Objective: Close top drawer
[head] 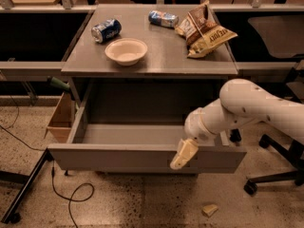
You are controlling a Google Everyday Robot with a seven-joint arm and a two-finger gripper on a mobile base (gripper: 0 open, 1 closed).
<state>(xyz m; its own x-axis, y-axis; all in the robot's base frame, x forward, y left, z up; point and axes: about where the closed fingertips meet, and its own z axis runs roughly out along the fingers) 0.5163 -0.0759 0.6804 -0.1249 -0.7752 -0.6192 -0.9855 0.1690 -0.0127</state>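
Observation:
The top drawer (118, 156) is a wide grey metal tray pulled far out from under the grey table (156, 61). Its inside is bare and its flat front panel faces me. My gripper (182, 154) hangs from the white arm that comes in from the right. Its cream fingers lie against the front panel, right of the middle, pointing down and left.
On the table stand a white bowl (126, 51), a blue can (106, 30) lying on its side, a second can (163, 18) and chip bags (204, 28). A cardboard box (61, 118) sits left of the drawer. Cables and a stand leg lie at the lower left. Office chair wheels (251, 186) are on the right. A small scrap (209, 209) lies on the floor.

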